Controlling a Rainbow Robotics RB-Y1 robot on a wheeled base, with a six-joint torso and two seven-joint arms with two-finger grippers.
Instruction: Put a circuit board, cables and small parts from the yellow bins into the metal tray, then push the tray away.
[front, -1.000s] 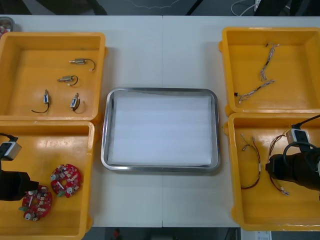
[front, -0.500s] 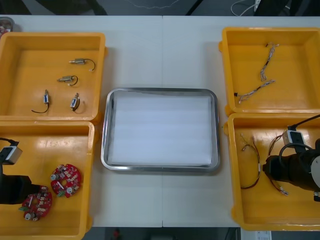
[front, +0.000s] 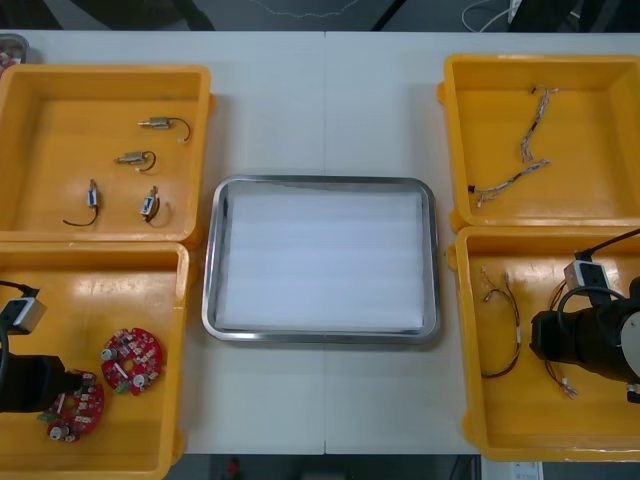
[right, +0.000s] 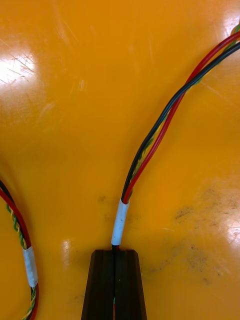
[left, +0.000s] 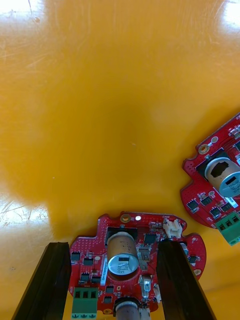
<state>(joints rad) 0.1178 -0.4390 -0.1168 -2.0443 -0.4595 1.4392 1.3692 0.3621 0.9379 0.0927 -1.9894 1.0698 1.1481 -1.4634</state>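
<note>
We have the left gripper over the circuit board (left: 135, 265) on the bin (left: 110, 100) floor, fingers spread. Our right gripper (right: 114, 254) is pinching a cable (right: 150, 140) by its middle, next to the white sleeve, its length trailing straight ahead of the fingertips (right: 102, 280).

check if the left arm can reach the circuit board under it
Likely yes: the left end effector stands open above the circuit board, nothing between. The right end effector holds a cable.
</note>
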